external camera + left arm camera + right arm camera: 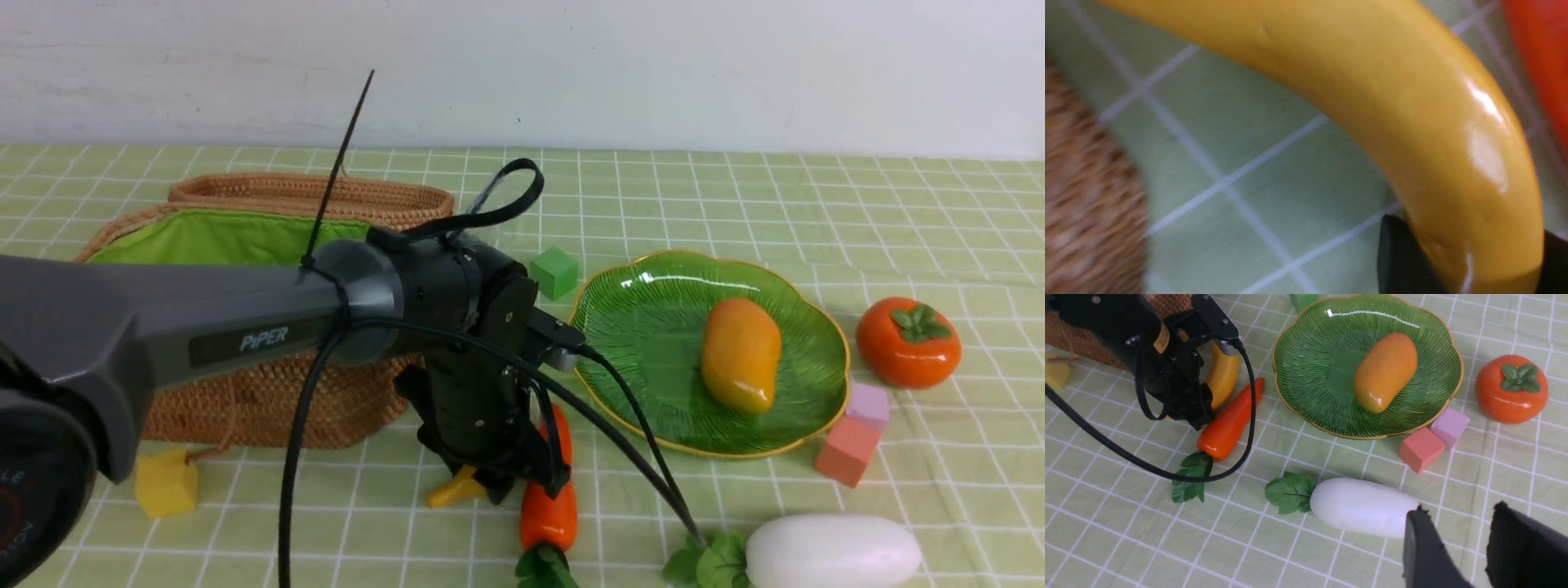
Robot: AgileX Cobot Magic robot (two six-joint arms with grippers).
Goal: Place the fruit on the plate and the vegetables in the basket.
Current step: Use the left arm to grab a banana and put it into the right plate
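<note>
My left gripper is down on the cloth in front of the basket, shut on the yellow banana. In the left wrist view both black fingers press the banana from either side. The orange carrot lies right beside it, touching the gripper's side. The mango rests on the green plate. To the plate's right, on the cloth, sits the persimmon. The white radish lies near the front edge. My right gripper hovers open just past the radish's blunt end, empty.
A green cube sits behind the plate, a salmon cube and a lilac cube at its front right, a yellow block before the basket. The left arm's cable loops over the carrot's leaves.
</note>
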